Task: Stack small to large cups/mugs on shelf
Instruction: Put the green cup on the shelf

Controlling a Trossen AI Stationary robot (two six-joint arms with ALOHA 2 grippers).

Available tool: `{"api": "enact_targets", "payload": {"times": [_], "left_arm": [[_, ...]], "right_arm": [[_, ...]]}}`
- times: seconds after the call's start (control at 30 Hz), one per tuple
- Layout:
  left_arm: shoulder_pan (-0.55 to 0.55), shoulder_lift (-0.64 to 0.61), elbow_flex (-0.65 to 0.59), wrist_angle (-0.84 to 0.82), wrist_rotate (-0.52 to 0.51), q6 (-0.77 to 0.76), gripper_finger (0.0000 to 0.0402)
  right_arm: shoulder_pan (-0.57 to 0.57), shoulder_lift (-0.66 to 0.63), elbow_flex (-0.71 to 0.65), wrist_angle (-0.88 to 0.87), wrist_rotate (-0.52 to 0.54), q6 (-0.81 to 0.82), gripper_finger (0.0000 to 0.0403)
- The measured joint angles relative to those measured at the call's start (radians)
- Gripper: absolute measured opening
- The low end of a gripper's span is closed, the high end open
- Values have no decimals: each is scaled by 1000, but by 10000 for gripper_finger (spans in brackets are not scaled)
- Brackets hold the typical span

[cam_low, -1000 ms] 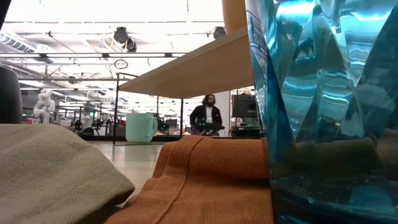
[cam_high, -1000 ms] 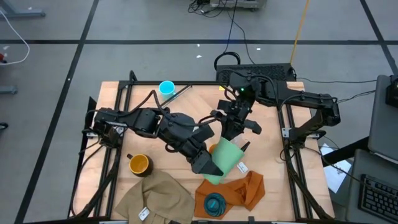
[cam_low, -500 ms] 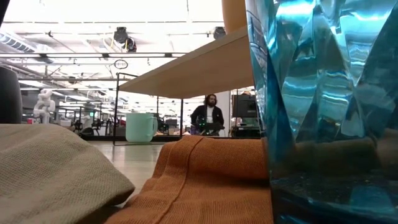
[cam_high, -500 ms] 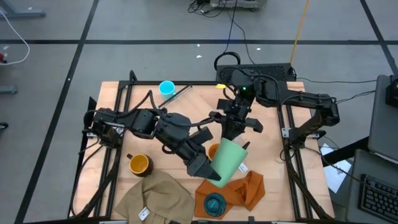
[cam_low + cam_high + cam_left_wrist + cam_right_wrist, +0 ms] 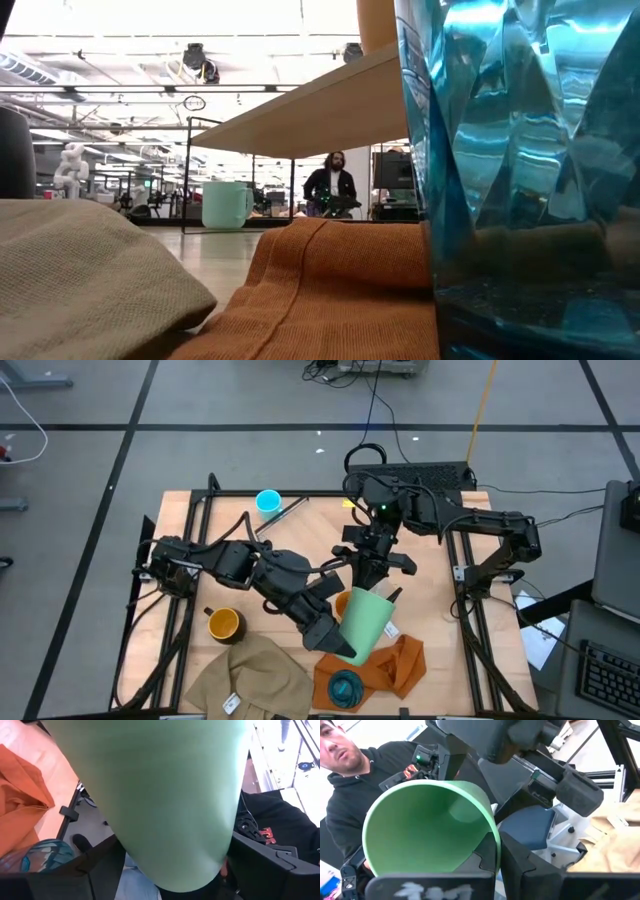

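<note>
From above, a light wooden tabletop point(image 5: 180, 650) stands on a grey floor crossed by dark lines, with cables running away at the far side. Both arms meet over its middle around a green cup point(image 5: 365, 622) that is tilted in the air. The left gripper point(image 5: 338, 640) has its fingers round the cup's narrow base, and the right gripper point(image 5: 372, 592) pinches the rim with closed fingers. An orange cup point(image 5: 343, 601) is partly hidden just beside the green one. A light-blue mug point(image 5: 268, 502) stands near the far edge, and a dark mug point(image 5: 224, 624) with a yellow inside sits near the left side. At the near edge lie a tan cloth point(image 5: 250, 680) and an orange cloth point(image 5: 400, 665), with a teal cup point(image 5: 346, 687) on the orange one.

At table height, the ribbed teal cup fills the right side, both cloths lie in front, and the shelf point(image 5: 300, 115) is seen from below. Behind is a big bright hall where a person point(image 5: 330, 185) sits.

Through the left wrist camera, the green cup's base sits between the dark fingers point(image 5: 100, 865).

Through the right wrist camera, the cup's open mouth faces the lens, the fingers point(image 5: 487, 855) clamp its rim, and a person in a dark hoodie point(image 5: 350, 805) sits behind.
</note>
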Motion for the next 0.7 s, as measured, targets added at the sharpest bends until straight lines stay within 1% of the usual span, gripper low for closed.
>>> {"api": "enact_targets", "payload": {"times": [0.1,0.23,0.33,0.4,0.6,0.7], "left_arm": [[3,10,1,4,3,-5,306],[4,15,0,1,12,1,326],[4,14,0,6,11,5,333],[4,14,0,3,9,3,330],[4,14,0,2,5,-9,303],[4,14,0,2,4,-11,304]], "right_arm": [[0,0,0,0,1,0,0],[0,2,-1,-3,4,-1,0],[0,0,-1,-2,9,-4,0],[0,1,-1,-2,8,-5,0],[0,1,-1,-2,1,-6,0],[-1,0,-1,-2,-6,-5,0]]}}
